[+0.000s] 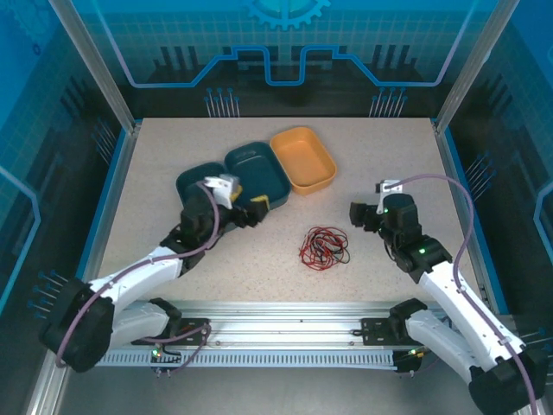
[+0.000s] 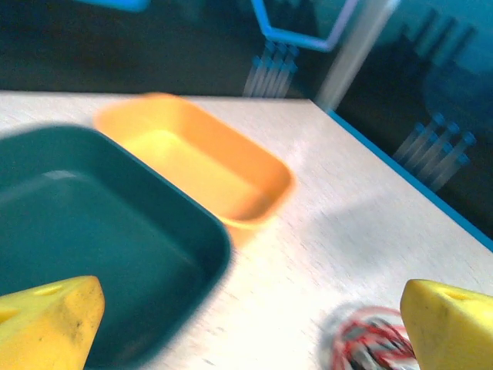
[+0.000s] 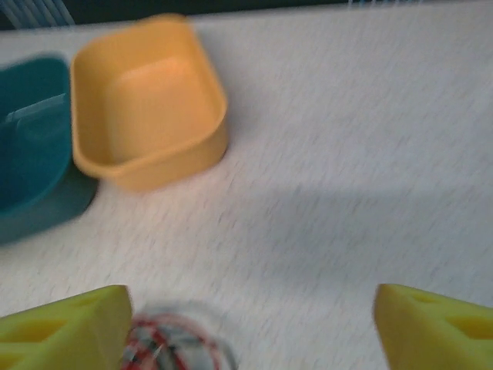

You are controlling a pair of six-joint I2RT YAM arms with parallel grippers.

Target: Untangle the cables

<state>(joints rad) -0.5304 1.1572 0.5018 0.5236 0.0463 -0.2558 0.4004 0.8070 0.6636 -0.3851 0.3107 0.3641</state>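
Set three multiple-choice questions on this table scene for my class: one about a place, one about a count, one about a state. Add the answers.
1. Where do the cables lie? A inside a tray; B on the bare table; C draped over a tray's rim.
2. How many trays are there? A one; B two; C three.
3. The orange tray is: A empty; B full of cables; C upside down.
Answers: 1 B, the bundle rests on the tabletop, apart from every tray. 2 C, the left teal tray, the middle teal tray and the orange one. 3 A, its bare floor shows in both wrist views.
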